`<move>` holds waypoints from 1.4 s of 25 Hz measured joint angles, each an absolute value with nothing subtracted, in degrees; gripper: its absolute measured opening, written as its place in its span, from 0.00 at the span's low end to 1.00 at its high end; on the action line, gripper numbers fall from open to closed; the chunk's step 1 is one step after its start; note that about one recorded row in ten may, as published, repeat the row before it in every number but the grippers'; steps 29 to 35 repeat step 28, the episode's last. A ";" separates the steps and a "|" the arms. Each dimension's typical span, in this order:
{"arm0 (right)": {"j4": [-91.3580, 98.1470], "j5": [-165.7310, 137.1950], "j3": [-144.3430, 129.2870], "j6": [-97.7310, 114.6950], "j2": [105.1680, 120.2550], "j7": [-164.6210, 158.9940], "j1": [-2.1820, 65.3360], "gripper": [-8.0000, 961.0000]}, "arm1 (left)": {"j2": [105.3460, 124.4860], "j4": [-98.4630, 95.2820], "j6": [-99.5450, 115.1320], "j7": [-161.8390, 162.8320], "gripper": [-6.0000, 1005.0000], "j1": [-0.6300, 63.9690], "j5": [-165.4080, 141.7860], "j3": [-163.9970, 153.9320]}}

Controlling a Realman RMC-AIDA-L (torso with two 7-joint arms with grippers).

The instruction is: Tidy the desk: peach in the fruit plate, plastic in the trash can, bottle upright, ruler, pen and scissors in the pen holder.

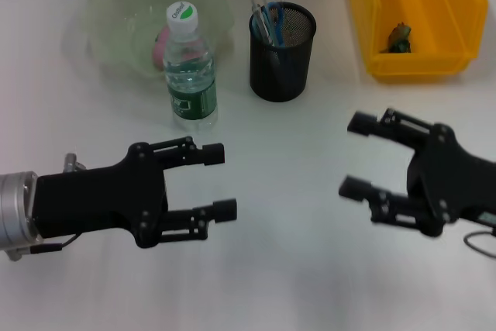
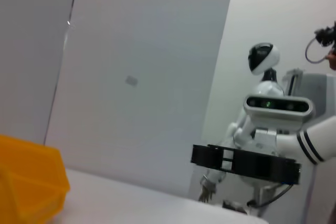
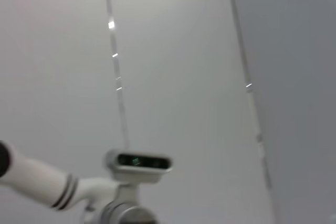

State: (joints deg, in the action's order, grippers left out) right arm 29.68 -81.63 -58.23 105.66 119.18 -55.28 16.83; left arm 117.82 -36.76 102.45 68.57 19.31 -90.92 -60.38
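Note:
In the head view a clear water bottle (image 1: 190, 67) with a white cap stands upright in front of a pale green fruit plate (image 1: 124, 5). A pink peach (image 1: 160, 46) lies in the plate, partly hidden by the bottle. The black mesh pen holder (image 1: 282, 52) holds a ruler, a pen and blue-handled scissors (image 1: 268, 19). The yellow trash bin (image 1: 418, 13) holds a crumpled scrap (image 1: 400, 38). My left gripper (image 1: 219, 181) is open and empty near the front left. My right gripper (image 1: 356, 155) is open and empty at the right.
The white table (image 1: 294, 253) carries everything. The left wrist view shows the yellow bin's corner (image 2: 29, 184), a grey wall and the other arm's black gripper (image 2: 244, 162). The right wrist view shows only wall, the robot's head and a white arm.

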 joint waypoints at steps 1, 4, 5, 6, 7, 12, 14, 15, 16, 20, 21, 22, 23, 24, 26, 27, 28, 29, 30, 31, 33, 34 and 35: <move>29.88 -83.10 -58.15 106.10 119.16 -55.40 16.78 0.70 | 117.86 -36.91 102.64 67.83 0.75 19.25 -91.89 -60.45; 30.16 -87.16 -58.08 106.03 119.16 -55.06 16.73 0.76 | 118.06 -36.87 102.89 65.10 0.77 18.86 -92.14 -60.73; 30.21 -88.05 -58.09 106.00 119.17 -54.80 16.72 0.78 | 118.16 -36.74 102.95 62.83 0.77 18.48 -92.15 -60.88; 30.48 -90.54 -58.08 106.01 119.18 -54.30 16.70 0.80 | 118.19 -36.62 102.97 61.52 0.78 18.17 -92.17 -60.93; 30.48 -90.54 -58.08 106.01 119.18 -54.30 16.70 0.80 | 118.23 -36.54 103.03 60.11 0.78 17.67 -92.17 -60.87; 31.67 -95.13 -58.14 105.62 119.16 -54.29 16.71 0.80 | 118.21 -36.25 103.15 58.92 0.79 16.43 -92.22 -60.87; 31.71 -95.60 -58.26 105.53 119.17 -54.19 16.73 0.80 | 118.19 -35.84 103.22 57.97 0.79 16.03 -92.26 -60.91; 31.72 -95.63 -58.30 105.52 119.17 -54.12 16.73 0.80 | 118.19 -35.84 103.22 57.97 0.79 16.03 -92.26 -60.91; 31.75 -95.65 -58.34 105.48 119.17 -54.13 16.80 0.80 | 118.19 -35.84 103.22 57.97 0.79 16.03 -92.26 -60.91; 32.06 -96.29 -58.44 105.27 119.18 -54.92 17.26 0.80 | 118.27 -35.51 103.28 57.25 0.79 15.42 -92.29 -61.02; 32.26 -96.59 -58.44 105.15 119.18 -55.15 17.35 0.80 | 118.25 -35.51 103.27 57.32 0.79 15.41 -92.29 -61.06; 32.50 -96.85 -58.44 104.95 119.18 -55.40 17.42 0.80 | 118.23 -35.51 103.27 57.43 0.79 15.41 -92.30 -61.13; 32.71 -97.03 -58.46 104.66 119.18 -55.59 17.50 0.80 | 118.20 -35.51 103.23 57.56 0.79 15.40 -92.37 -61.20; 32.84 -97.11 -58.51 104.28 119.18 -55.70 17.59 0.80 | 118.20 -35.51 103.23 57.56 0.79 15.40 -92.37 -61.20; 33.06 -97.16 -58.57 103.78 119.18 -55.89 17.76 0.80 | 118.18 -35.51 103.00 57.74 0.79 15.47 -93.61 -61.26; 33.10 -97.17 -58.60 103.68 119.18 -55.92 17.81 0.80 | 118.20 -35.49 102.95 57.76 0.79 15.56 -94.13 -61.26; 33.10 -97.18 -58.66 103.59 119.18 -55.97 17.95 0.80 | 118.26 -35.43 102.90 57.78 0.79 15.69 -94.67 -61.26; 33.10 -97.18 -58.66 103.59 119.18 -55.97 17.95 0.80 | 118.26 -35.43 102.90 57.78 0.79 15.69 -94.67 -61.26; 33.10 -97.18 -58.66 103.59 119.18 -55.97 17.95 0.80 | 118.26 -35.43 102.90 57.78 0.79 15.69 -94.67 -61.26; 33.10 -97.18 -58.66 103.59 119.18 -55.97 17.95 0.80 | 118.26 -35.43 102.90 57.78 0.79 15.69 -94.67 -61.26; 33.10 -97.18 -58.66 103.59 119.18 -55.97 17.95 0.80 | 118.26 -35.43 102.90 57.78 0.79 15.69 -94.67 -61.26; 33.10 -97.18 -58.66 103.59 119.18 -55.97 17.95 0.80 | 118.26 -35.43 102.90 57.78 0.79 15.69 -94.67 -61.26; 33.10 -97.18 -58.66 103.59 119.18 -55.97 17.95 0.80 | 118.26 -35.43 102.90 57.78 0.79 15.69 -94.67 -61.26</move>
